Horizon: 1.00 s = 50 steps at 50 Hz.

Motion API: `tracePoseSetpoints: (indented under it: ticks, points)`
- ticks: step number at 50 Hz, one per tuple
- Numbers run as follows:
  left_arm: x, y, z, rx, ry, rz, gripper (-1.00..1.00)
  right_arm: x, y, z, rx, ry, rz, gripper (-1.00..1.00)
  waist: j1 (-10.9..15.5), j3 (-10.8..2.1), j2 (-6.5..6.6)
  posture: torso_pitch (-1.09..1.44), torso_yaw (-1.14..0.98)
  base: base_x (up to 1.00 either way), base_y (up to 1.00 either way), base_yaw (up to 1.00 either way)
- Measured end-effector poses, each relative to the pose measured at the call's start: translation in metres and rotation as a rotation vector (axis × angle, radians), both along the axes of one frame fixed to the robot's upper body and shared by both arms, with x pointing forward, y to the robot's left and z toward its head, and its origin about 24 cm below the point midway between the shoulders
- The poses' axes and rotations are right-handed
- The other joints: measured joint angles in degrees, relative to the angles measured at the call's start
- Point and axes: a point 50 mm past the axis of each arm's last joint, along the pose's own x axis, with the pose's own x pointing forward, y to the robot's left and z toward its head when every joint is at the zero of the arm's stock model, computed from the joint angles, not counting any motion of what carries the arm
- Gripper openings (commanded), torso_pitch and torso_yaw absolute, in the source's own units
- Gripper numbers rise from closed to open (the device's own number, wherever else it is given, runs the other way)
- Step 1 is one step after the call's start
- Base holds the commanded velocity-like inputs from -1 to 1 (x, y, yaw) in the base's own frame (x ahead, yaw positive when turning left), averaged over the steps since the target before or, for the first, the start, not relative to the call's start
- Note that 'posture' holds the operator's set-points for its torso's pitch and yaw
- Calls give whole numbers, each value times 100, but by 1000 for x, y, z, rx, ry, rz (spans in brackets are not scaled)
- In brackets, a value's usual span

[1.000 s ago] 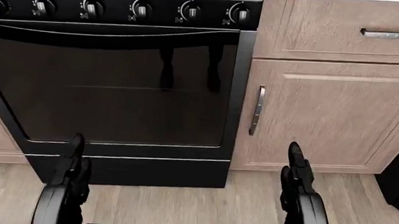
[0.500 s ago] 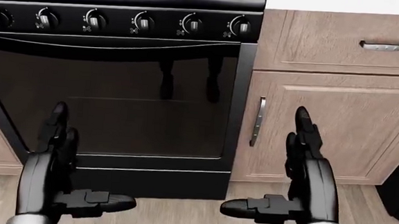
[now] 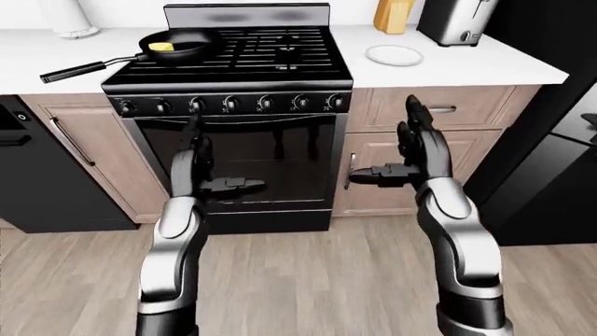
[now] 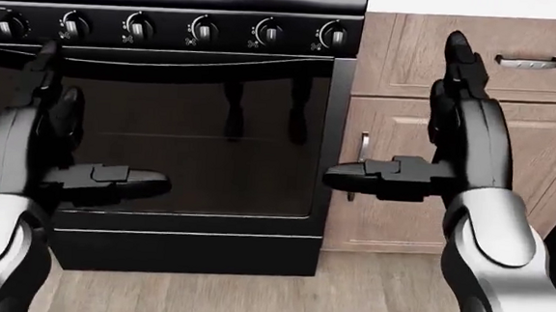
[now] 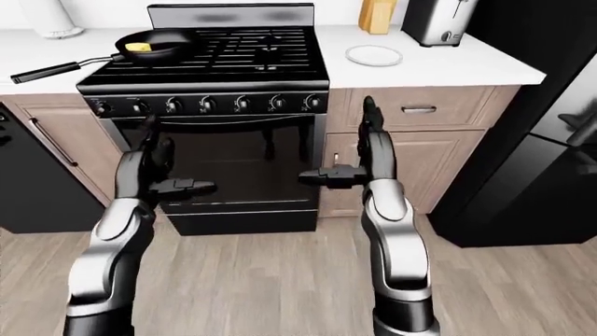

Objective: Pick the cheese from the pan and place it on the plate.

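Observation:
In the left-eye view a black frying pan [image 3: 179,46] sits on the top-left burner of the black stove [image 3: 244,52], its long handle pointing left over the counter. A yellow piece of cheese [image 3: 162,47] lies inside it. A white plate [image 3: 394,54] rests on the white counter right of the stove. My left hand [image 3: 224,157] is raised before the oven door, open and empty, well below the pan. Level with it, my right hand [image 3: 384,140] is held up in front of the cabinet, open, holding nothing.
A silver toaster [image 3: 457,19] and a yellow block [image 3: 397,14] stand beyond the plate. A white jar [image 3: 70,17] is at top left. A black fridge [image 3: 551,140] flanks the right side and a black appliance [image 3: 37,175] the left. Wood floor lies below.
Both hands have risen from near the floor to oven-door height in the head view, fingers pointing up and thumbs turned inward. The view has shifted only slightly.

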Motion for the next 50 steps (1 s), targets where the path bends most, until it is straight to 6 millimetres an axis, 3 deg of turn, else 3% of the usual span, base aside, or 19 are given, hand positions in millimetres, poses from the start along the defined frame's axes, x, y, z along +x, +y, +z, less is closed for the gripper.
tracePoseSetpoints:
  ticks: [14,23,33,45,50]
  points:
    - [13,11,46,-4,-25,34,100,11,-5,43,3,-30,8,100,2,50,8,0,0,0,0,0]
    - [7,1,88,-7,-96,-19,100,5,-2,71,31,-65,36,100,1,57,26,0,0,0,0,0]
    - [-2,1,108,-19,-112,-28,100,-10,-5,96,61,-110,41,100,-3,114,13,0,0,0,0,0]
    - [-5,-4,109,-20,-97,-47,100,-19,-4,109,61,-140,41,100,2,142,2,0,0,0,0,0]
    - [-5,-1,110,-24,-91,-40,100,-18,-4,106,64,-122,41,100,-33,80,69,0,0,7,6,0]
